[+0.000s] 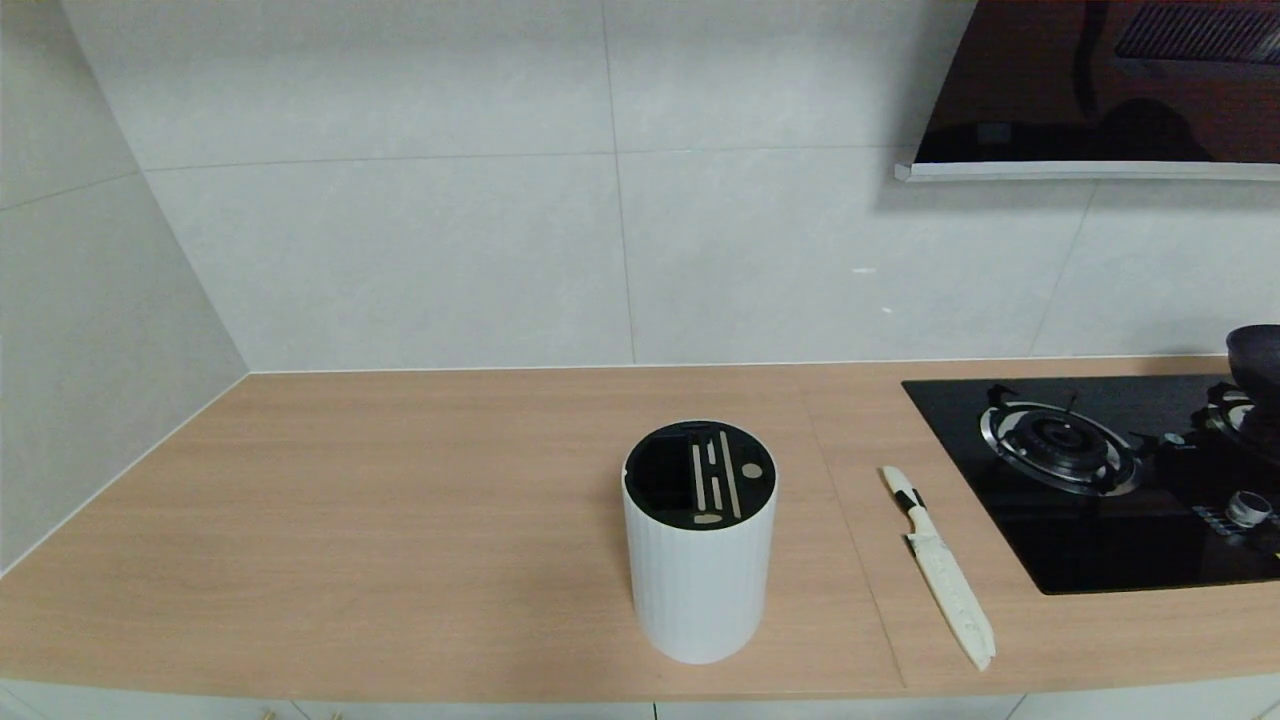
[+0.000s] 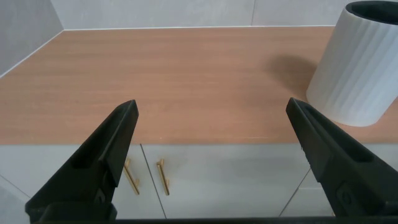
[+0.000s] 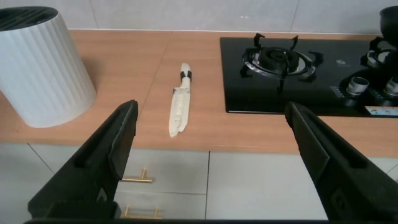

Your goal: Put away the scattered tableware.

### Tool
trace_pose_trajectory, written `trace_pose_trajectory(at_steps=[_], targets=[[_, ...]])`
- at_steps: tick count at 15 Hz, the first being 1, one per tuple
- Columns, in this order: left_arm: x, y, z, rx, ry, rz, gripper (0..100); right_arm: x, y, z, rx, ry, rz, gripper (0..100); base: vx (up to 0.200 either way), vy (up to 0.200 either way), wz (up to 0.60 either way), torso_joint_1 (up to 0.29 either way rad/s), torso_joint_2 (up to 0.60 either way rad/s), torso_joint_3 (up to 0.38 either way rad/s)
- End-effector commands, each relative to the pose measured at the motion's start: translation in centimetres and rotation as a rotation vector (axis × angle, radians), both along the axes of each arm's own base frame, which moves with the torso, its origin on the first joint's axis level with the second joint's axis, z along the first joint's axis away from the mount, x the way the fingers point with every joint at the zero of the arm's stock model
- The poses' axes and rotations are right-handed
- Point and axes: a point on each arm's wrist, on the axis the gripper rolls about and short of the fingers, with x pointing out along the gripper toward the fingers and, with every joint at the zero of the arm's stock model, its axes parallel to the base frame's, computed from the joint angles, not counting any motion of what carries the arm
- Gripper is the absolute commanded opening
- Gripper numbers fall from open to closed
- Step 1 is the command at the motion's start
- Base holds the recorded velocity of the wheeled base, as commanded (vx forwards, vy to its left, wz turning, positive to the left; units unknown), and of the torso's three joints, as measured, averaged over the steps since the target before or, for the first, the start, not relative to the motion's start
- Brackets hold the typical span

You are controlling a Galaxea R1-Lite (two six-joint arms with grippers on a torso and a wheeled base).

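Observation:
A white ribbed cylindrical holder (image 1: 700, 545) with a black slotted top stands on the wooden counter (image 1: 400, 500). A cream knife (image 1: 940, 565) with a black band on its handle lies flat to the right of it, blade toward the counter's front edge. My left gripper (image 2: 211, 155) is open, held in front of the counter's edge, with the holder (image 2: 357, 65) off to one side. My right gripper (image 3: 211, 155) is open too, also off the counter's front, facing the knife (image 3: 180, 102) and the holder (image 3: 43, 65). Nothing is between either pair of fingers.
A black gas hob (image 1: 1100, 470) with burners sits at the counter's right, a dark pot (image 1: 1258, 355) on its far burner, a range hood (image 1: 1090, 100) above. Tiled walls close the back and left. Cabinet doors with gold handles (image 2: 163, 177) are below the counter.

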Motion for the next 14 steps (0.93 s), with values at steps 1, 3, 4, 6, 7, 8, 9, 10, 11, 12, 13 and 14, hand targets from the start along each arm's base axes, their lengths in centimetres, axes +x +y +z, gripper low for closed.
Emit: trace_pose_trajectory(at_steps=[1,3,4,6,7,8,9,10,11,12,13,14], targets=[[0.0,0.0,0.0,0.0,0.0,0.0,100,0.0,0.0,0.0,-0.001,0.001,0.002,100,0.0,0.0,0.0,0.0,0.0,0.0],[0.0,0.0,0.0,0.0,0.0,0.0,100,0.0,0.0,0.0,-0.004,-0.001,-0.002,100,0.0,0.0,0.0,0.0,0.0,0.0],[0.0,0.0,0.0,0.0,0.0,0.0,100,-0.1,0.0,0.6,0.001,-0.036,-0.016,100,0.0,0.0,0.0,0.0,0.0,0.0],[0.0,0.0,0.0,0.0,0.0,0.0,100,-1.0,0.0,3.7,0.022,-0.153,-0.004,100,0.0,0.0,0.0,0.0,0.0,0.0],[0.0,0.0,0.0,0.001,0.0,0.0,100,-0.8,0.0,4.6,0.021,-0.102,0.025,100,0.0,0.0,0.0,0.0,0.0,0.0],[0.0,0.0,0.0,0.001,0.0,0.0,100,0.2,0.1,6.2,0.02,0.007,0.09,100,0.0,0.0,0.0,0.0,0.0,0.0],[0.0,0.0,0.0,0.0,0.0,0.0,100,1.8,0.3,7.6,0.025,0.103,0.141,100,0.0,0.0,0.0,0.0,0.0,0.0],[0.0,0.0,0.0,0.0,0.0,0.0,100,3.6,0.4,8.5,0.031,0.189,0.163,100,0.0,0.0,0.0,0.0,0.0,0.0],[0.0,0.0,0.0,0.0,0.0,0.0,100,5.7,0.4,9.2,0.034,0.284,0.161,100,0.0,0.0,0.0,0.0,0.0,0.0],[0.0,0.0,0.0,0.0,0.0,0.0,100,7.9,0.5,10.0,0.035,0.359,0.168,100,0.0,0.0,0.0,0.0,0.0,0.0],[0.0,0.0,0.0,0.0,0.0,0.0,100,8.8,0.6,10.2,0.036,0.386,0.174,100,0.0,0.0,0.0,0.0,0.0,0.0],[0.0,0.0,0.0,0.0,0.0,0.0,100,12.7,1.0,10.2,0.034,0.51,0.195,100,0.0,0.0,0.0,0.0,0.0,0.0]])
